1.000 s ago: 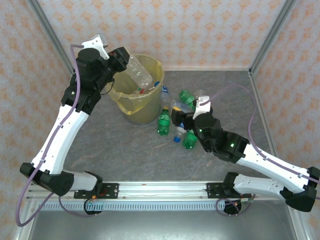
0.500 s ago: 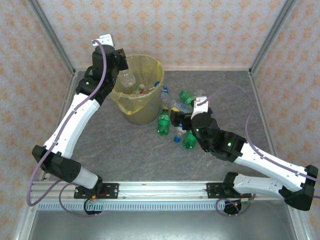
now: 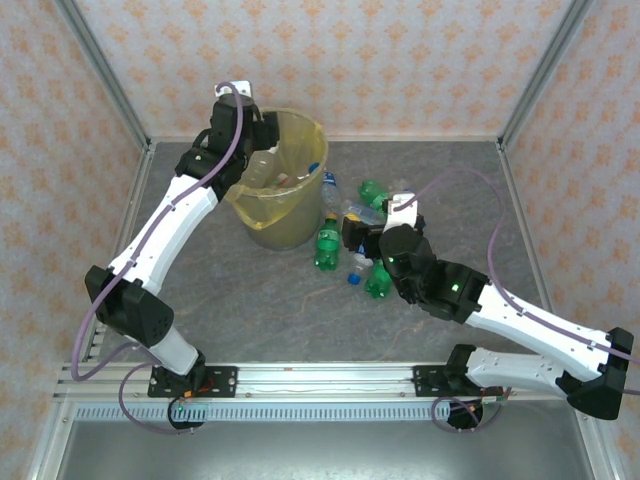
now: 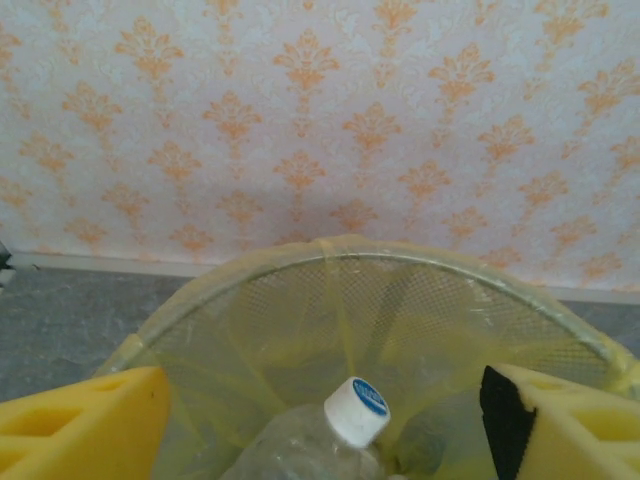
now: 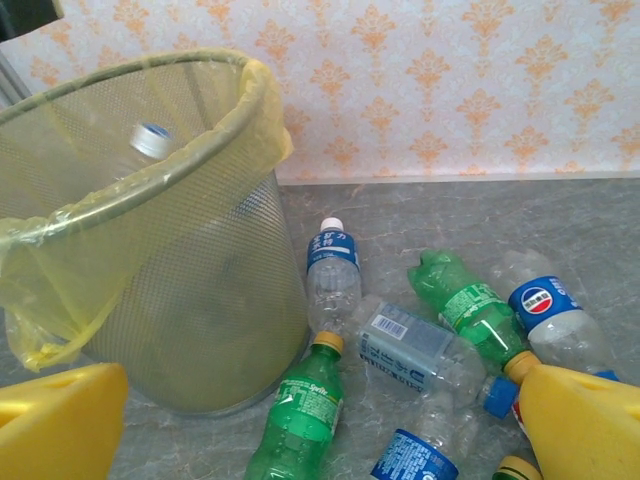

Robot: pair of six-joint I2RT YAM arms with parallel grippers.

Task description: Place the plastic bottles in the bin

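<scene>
The bin (image 3: pixel 303 192), a mesh bucket lined with a yellow bag, stands at the back left. My left gripper (image 3: pixel 254 138) hangs over its left rim. In the left wrist view this gripper (image 4: pixel 325 432) is open, and a clear bottle with a white cap (image 4: pixel 352 412) lies loose between its yellow fingers, inside the bin (image 4: pixel 330 250). Several plastic bottles (image 3: pixel 352 228) lie heaped right of the bin. My right gripper (image 3: pixel 360 232) hovers open above them. Between its fingers in the right wrist view lie a green Sprite bottle (image 5: pixel 300 410) and a clear blue-labelled bottle (image 5: pixel 332 270).
Further bottles lie right of the bin (image 5: pixel 130 185): a clear barcode-labelled one (image 5: pixel 415 350), a green one (image 5: pixel 465 305) and a Pepsi one (image 5: pixel 550 315). Patterned walls and metal posts close in the grey table (image 3: pixel 250 300).
My left arm moved lower over the bin and its gripper opened, letting go of the clear bottle, which now lies inside the bin. The right arm has hardly moved.
</scene>
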